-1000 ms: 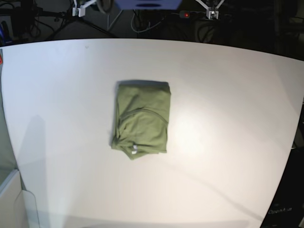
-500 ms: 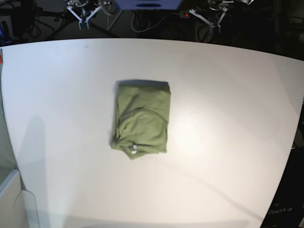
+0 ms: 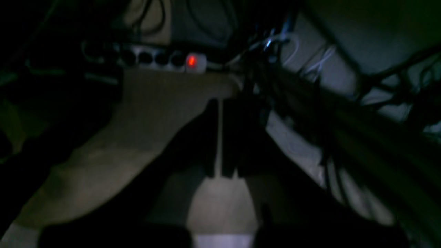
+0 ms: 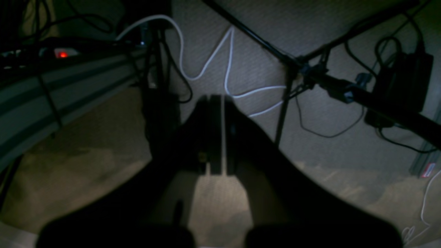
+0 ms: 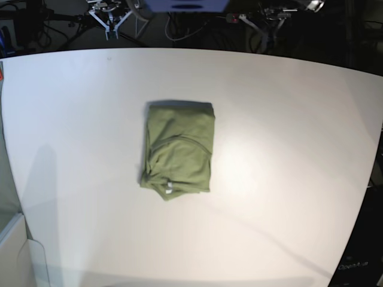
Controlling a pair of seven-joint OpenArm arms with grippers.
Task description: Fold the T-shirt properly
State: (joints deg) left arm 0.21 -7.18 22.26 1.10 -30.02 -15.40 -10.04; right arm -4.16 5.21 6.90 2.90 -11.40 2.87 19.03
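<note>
Both arms have shifted at the far table edge since the earlier base frames: the right gripper (image 5: 111, 27) now sits a bit further in along the edge, the left gripper (image 5: 266, 27) has swung too; the shirt has not budged.

Fingers first. Right gripper (image 4: 215, 134): fingers (image 4: 206, 134) pressed together, only a thin pale seam between them, holding nothing. Left gripper (image 3: 222, 137): same, fingers (image 3: 212, 137) closed flat on each other, empty. Both wrist views look off the table at dim floor, cables and a power strip (image 3: 162, 59) with a red light; no fabric in either.

T-shirt (image 5: 178, 149) lies mid-table (image 5: 299, 179) as a compact folded rectangle, long axis running from the far edge toward the near edge. White label (image 5: 169, 186) shows at the near end; near-left corner looks a little rumpled, with a diagonal crease across the top layer.

Key relation: shirt is well apart from both grippers, toward the near side of the table from them, roughly between the two arms. It sits slightly to the right arm's side, so the right arm looks a bit nearer.

Judgement: fold looks finished or nearly so, arms parked. Any tidy-up would mean reaching forward and down onto the near-left corner.

Containers: none visible.
</note>
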